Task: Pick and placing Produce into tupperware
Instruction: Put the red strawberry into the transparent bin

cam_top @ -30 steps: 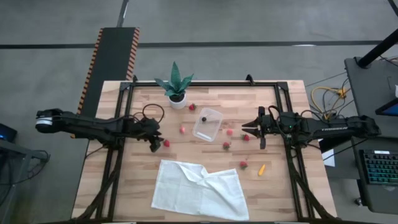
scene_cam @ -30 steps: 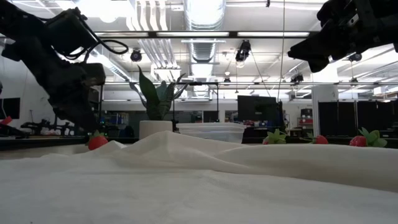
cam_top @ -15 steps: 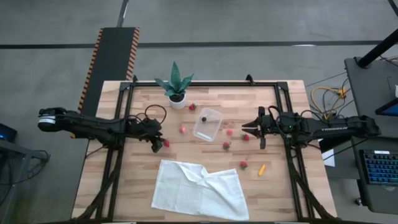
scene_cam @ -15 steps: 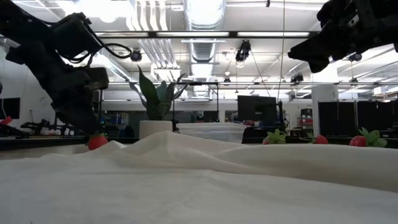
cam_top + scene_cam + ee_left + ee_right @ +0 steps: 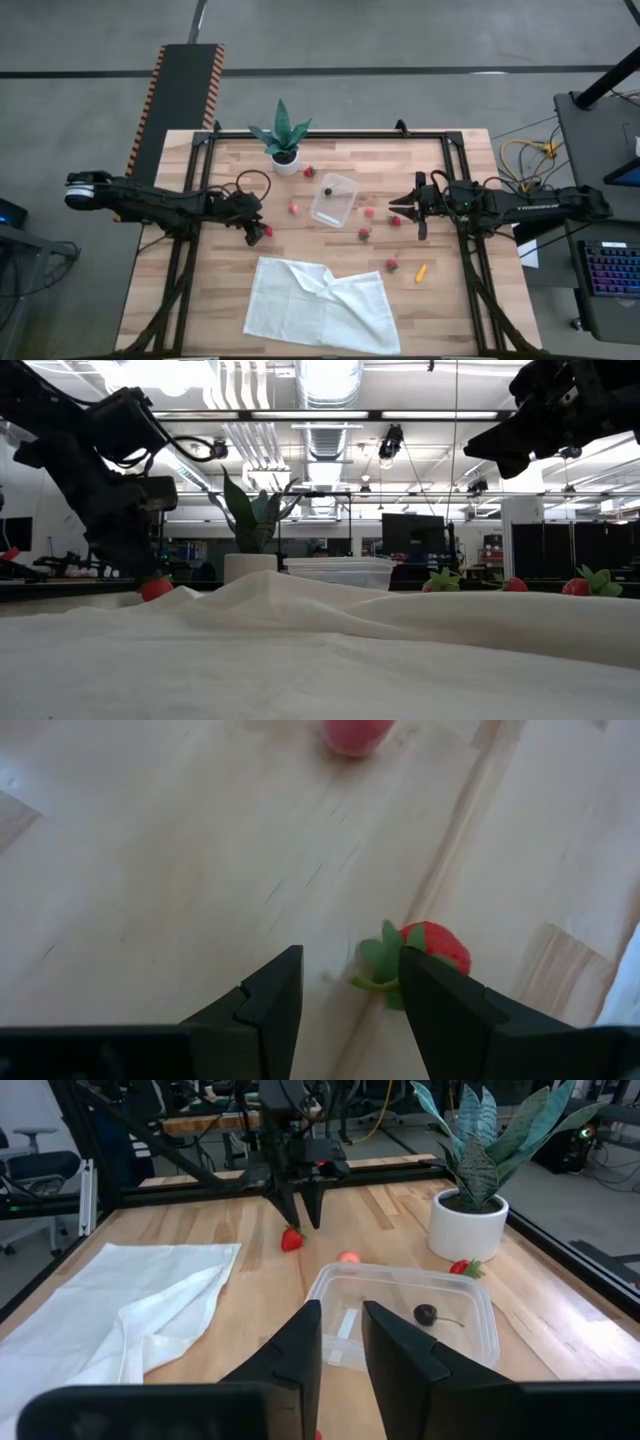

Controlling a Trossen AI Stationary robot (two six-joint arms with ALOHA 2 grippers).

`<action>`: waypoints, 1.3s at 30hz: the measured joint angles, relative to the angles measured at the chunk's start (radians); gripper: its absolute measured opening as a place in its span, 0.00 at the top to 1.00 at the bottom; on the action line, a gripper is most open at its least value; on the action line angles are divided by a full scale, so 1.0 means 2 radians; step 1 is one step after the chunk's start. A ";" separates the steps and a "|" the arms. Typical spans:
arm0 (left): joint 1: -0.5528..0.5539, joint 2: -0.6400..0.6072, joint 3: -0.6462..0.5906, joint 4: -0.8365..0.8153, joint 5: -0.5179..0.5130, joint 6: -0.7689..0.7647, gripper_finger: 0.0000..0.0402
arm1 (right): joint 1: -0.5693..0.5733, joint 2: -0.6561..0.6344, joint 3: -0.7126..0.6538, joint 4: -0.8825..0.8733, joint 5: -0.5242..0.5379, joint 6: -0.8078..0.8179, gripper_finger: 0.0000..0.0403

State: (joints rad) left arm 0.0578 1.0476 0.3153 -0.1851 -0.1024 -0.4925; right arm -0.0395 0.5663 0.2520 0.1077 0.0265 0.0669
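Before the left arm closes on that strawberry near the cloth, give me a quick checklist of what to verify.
1. Left gripper open: ok, a clear gap between its fingers.
2. Strawberry centred in that gap: not ok; in the left wrist view it lies off to one side, partly behind one finger.
3. Gripper low enough: ok; the low view shows it right down by the berry.
4. Tupperware ready: ok, uncovered, holding only a dark berry.
5. Right gripper out of the way: ok, it hovers on the container's far side.
6. White cloth clear of the pick: ok, the berry lies on bare wood.
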 joint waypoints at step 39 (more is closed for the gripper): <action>0.000 -0.067 0.000 0.001 0.049 0.017 0.63 | 0.000 0.000 0.000 0.000 0.000 -0.007 0.82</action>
State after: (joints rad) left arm 0.0574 0.9142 0.3149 -0.1829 -0.0048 -0.4576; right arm -0.0395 0.5663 0.2520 0.1081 0.0265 0.0521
